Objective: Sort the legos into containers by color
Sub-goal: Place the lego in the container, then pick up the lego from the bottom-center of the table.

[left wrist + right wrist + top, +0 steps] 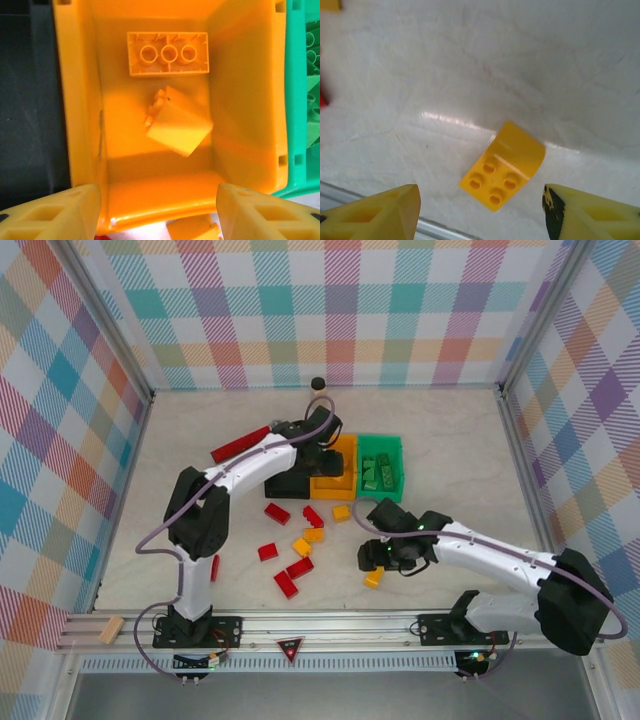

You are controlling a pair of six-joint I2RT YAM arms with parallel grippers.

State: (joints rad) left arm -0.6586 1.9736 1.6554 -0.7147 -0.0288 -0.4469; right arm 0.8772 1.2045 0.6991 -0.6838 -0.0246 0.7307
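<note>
Beside the orange bin lies a brick (half cropped).

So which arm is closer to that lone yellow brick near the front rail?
Right. The right gripper hangs open above the yellow brick, a finger on each side; the left gripper is far off, open over the orange bin.

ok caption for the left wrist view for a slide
Open left end effector over the orange bin, two yellow-orange bricks inside.
</note>
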